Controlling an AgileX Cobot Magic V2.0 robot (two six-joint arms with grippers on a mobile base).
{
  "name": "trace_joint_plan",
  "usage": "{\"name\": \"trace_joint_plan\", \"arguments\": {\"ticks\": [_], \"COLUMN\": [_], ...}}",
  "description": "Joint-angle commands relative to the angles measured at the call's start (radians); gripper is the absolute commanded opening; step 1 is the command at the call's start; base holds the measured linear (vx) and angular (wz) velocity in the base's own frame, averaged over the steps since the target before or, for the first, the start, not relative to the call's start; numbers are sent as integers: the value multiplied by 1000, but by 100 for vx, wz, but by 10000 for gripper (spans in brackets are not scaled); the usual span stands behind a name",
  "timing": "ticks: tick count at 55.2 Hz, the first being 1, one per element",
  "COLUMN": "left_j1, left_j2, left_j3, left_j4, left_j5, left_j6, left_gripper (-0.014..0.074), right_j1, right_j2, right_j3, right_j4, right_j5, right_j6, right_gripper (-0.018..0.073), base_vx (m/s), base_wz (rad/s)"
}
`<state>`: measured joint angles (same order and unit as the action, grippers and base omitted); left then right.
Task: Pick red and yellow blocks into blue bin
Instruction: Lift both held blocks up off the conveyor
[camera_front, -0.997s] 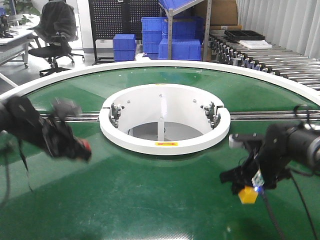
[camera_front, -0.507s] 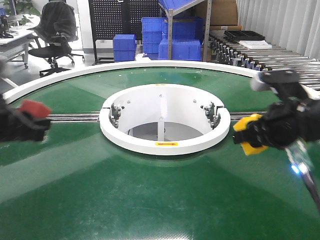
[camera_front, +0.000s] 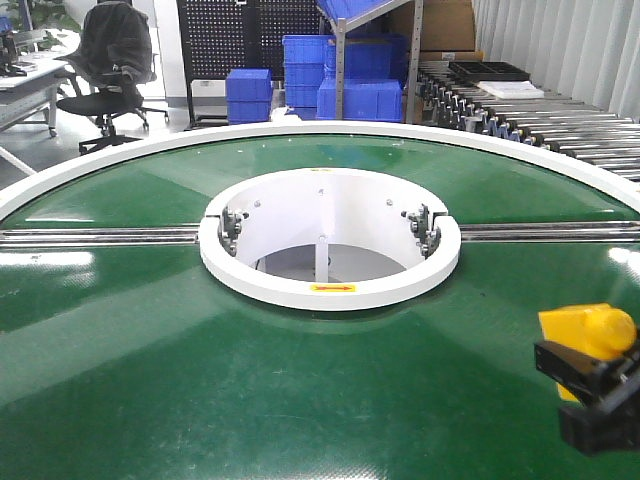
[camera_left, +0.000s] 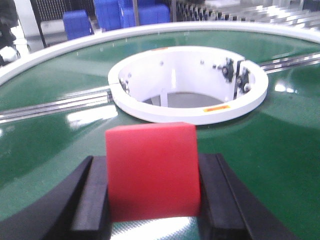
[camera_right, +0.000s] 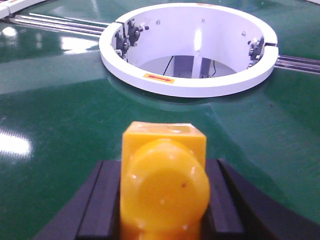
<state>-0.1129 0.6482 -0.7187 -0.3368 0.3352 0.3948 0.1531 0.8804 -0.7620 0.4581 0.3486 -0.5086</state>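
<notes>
Yellow brick (camera_front: 585, 326) was clamped in the right gripper (camera_right: 162, 172) near the table's (camera_front: 300, 400) right edge, stud pointed back at the wrist camera. Red cube (camera_left: 151, 175) was clamped in the left gripper (camera_left: 152, 162), shown only by the left wrist view.

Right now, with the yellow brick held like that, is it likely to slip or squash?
Squashing seems unlikely: the yellow brick looks like hard moulded plastic, its edges square between the fingers. Slipping is possible, since its faces look smooth and glossy. Set down on its rounded stud, it would probably tip.
</notes>
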Motion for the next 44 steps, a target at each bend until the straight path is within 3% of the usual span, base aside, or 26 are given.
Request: {"name": "trace_joint_plan", "arguments": {"ticks": [1, 44], "left_j1": [-5, -5], "left_j2": [-10, -10], "left_j3": [-22, -22], "left_j4": [-17, -17], "left_j5": [-92, -88], "left_j6": [-11, -11], "left_gripper": [-1, 1], "right_j1": [2, 2], "right_j2": [-38, -45], "right_j3": [-14, -14], "right_j4": [12, 12], "right_j5": [-116, -115], "right_j6": [-8, -8], "right_gripper": [-10, -10], "base_vx": [0, 0], "base_wz": [0, 0]}}
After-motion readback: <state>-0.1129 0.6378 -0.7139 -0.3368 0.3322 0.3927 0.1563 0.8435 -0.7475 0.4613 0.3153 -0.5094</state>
